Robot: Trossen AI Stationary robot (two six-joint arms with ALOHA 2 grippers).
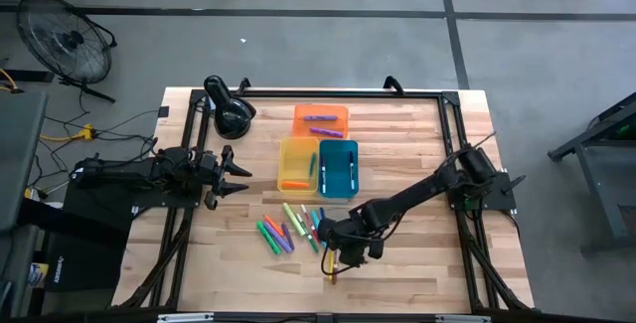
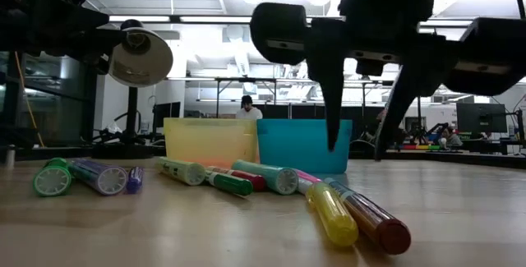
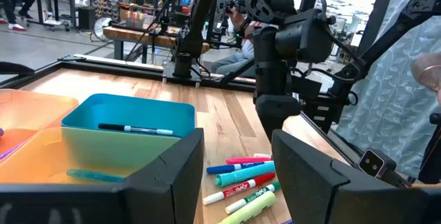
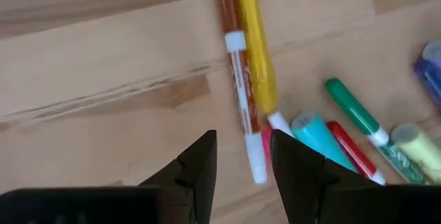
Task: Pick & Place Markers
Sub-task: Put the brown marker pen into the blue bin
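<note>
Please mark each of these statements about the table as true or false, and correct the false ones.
1. The right tool hangs open above the loose markers, holding nothing. True.
2. The blue tray holds no marker. False: one marker with a dark barrel and a blue cap lies inside it.
3. A yellow marker and a brown-orange marker lie side by side on the wood, just ahead of the right tool's fingers. True.
4. The left tool is reaching into the orange tray. False: it waits at the table's left side, apart from the trays.
5. The yellow tray stands beside the blue tray. True.
</note>
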